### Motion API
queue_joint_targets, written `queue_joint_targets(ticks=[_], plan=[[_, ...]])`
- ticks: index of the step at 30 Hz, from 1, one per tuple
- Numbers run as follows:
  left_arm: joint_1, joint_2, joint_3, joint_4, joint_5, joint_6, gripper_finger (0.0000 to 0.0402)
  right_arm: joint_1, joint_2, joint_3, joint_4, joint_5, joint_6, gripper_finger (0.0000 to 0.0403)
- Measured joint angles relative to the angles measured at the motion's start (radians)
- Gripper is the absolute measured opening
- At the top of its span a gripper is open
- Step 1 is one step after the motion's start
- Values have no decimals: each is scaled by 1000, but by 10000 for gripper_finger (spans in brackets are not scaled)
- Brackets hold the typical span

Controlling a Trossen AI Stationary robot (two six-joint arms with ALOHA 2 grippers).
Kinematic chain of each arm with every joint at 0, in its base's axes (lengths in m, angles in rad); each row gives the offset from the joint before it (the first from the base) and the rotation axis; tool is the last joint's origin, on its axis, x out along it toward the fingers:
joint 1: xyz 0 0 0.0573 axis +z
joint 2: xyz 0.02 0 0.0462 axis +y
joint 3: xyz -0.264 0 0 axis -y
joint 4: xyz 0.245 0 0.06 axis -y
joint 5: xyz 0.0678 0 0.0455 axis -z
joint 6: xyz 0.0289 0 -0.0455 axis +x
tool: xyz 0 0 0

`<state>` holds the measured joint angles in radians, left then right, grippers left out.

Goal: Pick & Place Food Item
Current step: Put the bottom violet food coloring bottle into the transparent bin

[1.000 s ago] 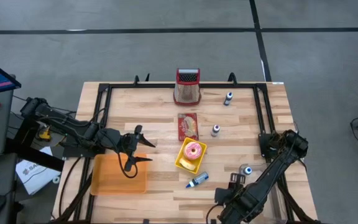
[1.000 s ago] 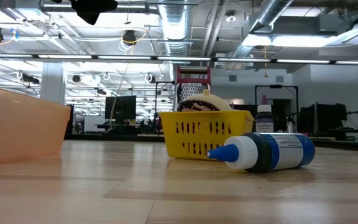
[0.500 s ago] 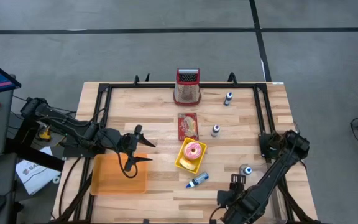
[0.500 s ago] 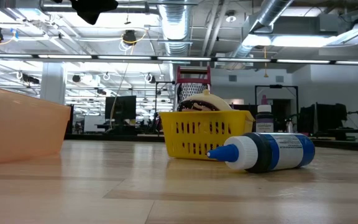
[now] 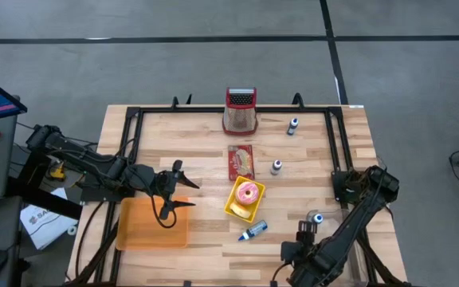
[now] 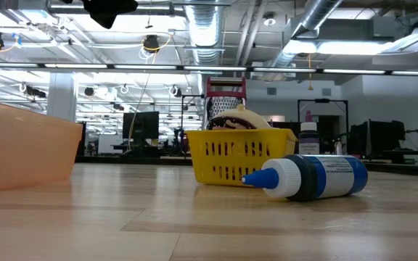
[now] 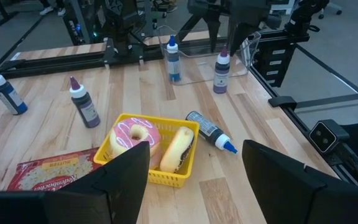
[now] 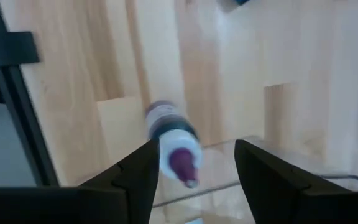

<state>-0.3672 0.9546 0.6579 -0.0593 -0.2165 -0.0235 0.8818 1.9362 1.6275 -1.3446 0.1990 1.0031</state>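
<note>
A yellow basket [image 5: 244,199] [image 7: 151,148] stands mid-table. It holds a pink-iced donut [image 7: 135,135] and a long bun [image 7: 175,149]. My left gripper [image 5: 175,192] [image 7: 194,186] hovers open over the right edge of the orange tray [image 5: 151,223], pointing toward the basket and touching nothing. At the near right, my right gripper [image 5: 307,231] [image 8: 194,183] hangs open and points down. It is just above a small purple-capped bottle [image 8: 169,142] [image 5: 315,217] and apart from it.
A blue bottle [image 5: 253,231] [image 6: 312,176] lies just in front of the basket. Behind the basket lie a red packet [image 5: 241,162] and a red-topped grater [image 5: 241,110]. Two small bottles [image 5: 276,167] [image 5: 293,125] stand at the right. A clear container rim [image 8: 229,149] is beside the purple-capped bottle.
My right arm has shifted a little, still open, over the purple-capped bottle. Nothing on the table has moved.
</note>
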Motion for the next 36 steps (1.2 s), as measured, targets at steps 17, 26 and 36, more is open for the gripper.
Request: queue_joint_targets(ticks=[17, 26, 36], plan=[[0, 0, 0, 0, 3, 0, 250, -3, 0, -45, 53, -60, -8, 164], [0, 0, 0, 0, 3, 0, 250, -3, 0, -44, 58, -60, -8, 116], [0, 0, 0, 0, -1, 0, 250, -3, -4, -42, 26, -60, 6, 98]])
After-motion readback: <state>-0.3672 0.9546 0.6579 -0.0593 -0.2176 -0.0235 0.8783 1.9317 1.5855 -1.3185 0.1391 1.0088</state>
